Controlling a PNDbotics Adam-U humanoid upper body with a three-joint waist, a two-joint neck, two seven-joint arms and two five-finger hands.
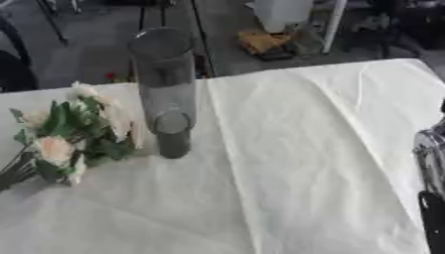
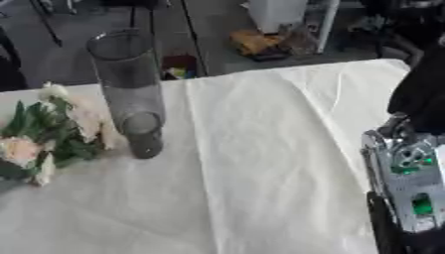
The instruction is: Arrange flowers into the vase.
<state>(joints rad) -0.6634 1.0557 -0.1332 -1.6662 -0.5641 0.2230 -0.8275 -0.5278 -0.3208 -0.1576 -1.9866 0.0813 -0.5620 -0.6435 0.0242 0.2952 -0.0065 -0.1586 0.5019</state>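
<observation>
While one clear glass vase point(image 1: 165, 84) stands upright on the white cloth point(image 1: 295, 163), one flower bunch point(image 1: 74, 134) lying just left, right hand point(image 2: 408, 183) at edge, can't tell its fingers.

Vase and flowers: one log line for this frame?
vase: upright, empty | flowers: on table, left of vase | right arm: right edge, fingers unseen | left hand: not visible

vase point(image 1: 165, 84): clear glass, smooth | tablecloth point(image 1: 304, 163): white cloth, matt, creased

One glass vase point(image 1: 165, 89) (tall, clear), one bunch of flowers point(image 1: 74, 131), one white tablecloth point(image 1: 287, 163).
</observation>
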